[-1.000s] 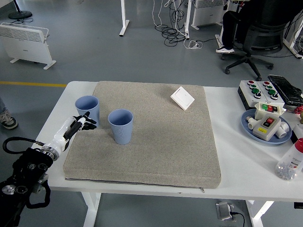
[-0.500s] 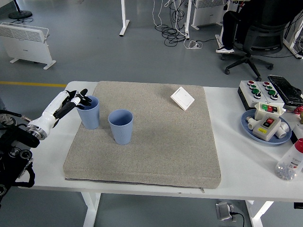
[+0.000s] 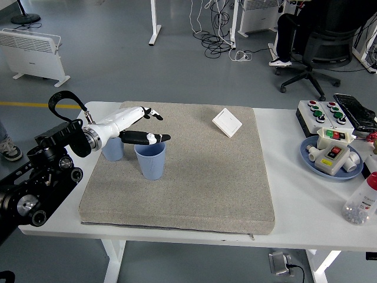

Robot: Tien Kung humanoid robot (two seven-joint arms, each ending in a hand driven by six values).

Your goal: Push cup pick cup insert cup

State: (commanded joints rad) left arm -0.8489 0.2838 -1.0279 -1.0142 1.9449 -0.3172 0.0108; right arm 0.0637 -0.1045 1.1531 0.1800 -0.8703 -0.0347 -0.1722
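Observation:
Two light blue cups stand upright on the grey mat. The near cup is left of the mat's centre. The far cup is just to its left, largely hidden behind my left forearm. My left hand is white with black fingertips and hovers above the two cups, fingers spread and holding nothing. Its thumb lies over the near cup's rim; whether it touches I cannot tell. My right arm is out of view.
A white flat square lies at the mat's far right. Off the mat to the right are a button box, a blue plate with white parts, and a clear bottle. A seated person is at the top right.
My left arm has risen from the table's left edge and swung right. The hand went from beside the far cup to above both cups. The cups have not moved.

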